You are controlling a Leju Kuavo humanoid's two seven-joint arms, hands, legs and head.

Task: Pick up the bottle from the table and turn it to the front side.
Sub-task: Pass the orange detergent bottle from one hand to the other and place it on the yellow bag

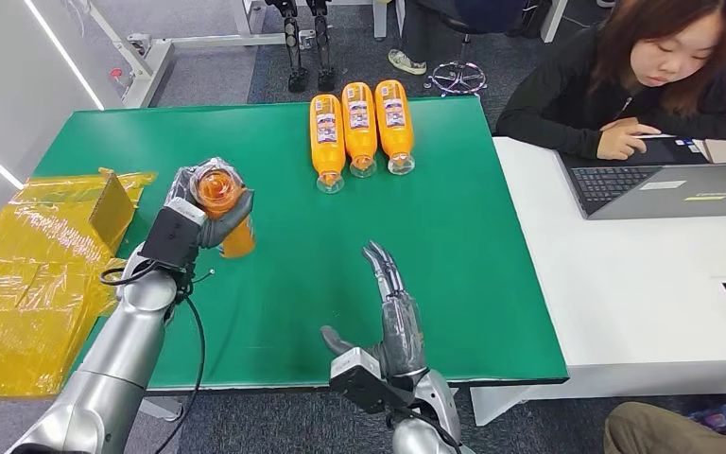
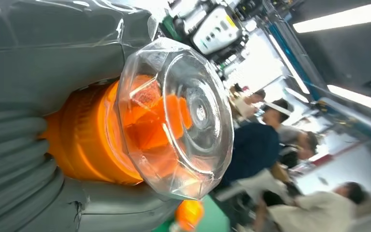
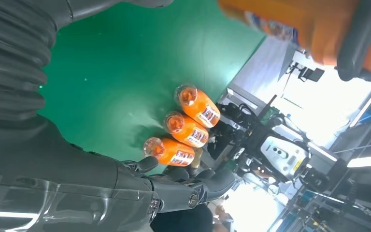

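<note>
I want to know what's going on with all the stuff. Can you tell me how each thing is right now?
Held bottle: gripped by the left hand, lifted off the table, clear cap toward the camera.
Three bottles: lying side by side on the green table, labels up.
Right hand: empty, fingers straight, over the table.
Laptop: open, a person using it.
Yellow bags: crumpled on the left end of the table.

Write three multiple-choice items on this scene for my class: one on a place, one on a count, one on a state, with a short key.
1. Where do the spare bottles lie?
A. far side of the green table
B. on the laptop
C. on the floor

2. How many bottles lie in that row?
A. two
B. three
C. five

3. What is the left hand doing?
A. hanging empty
B. pressing the table
C. holding an orange bottle

Key: 1 A, they lie at the table's far edge; 2 B, three lie side by side; 3 C, its fingers wrap the bottle above the table.
</note>
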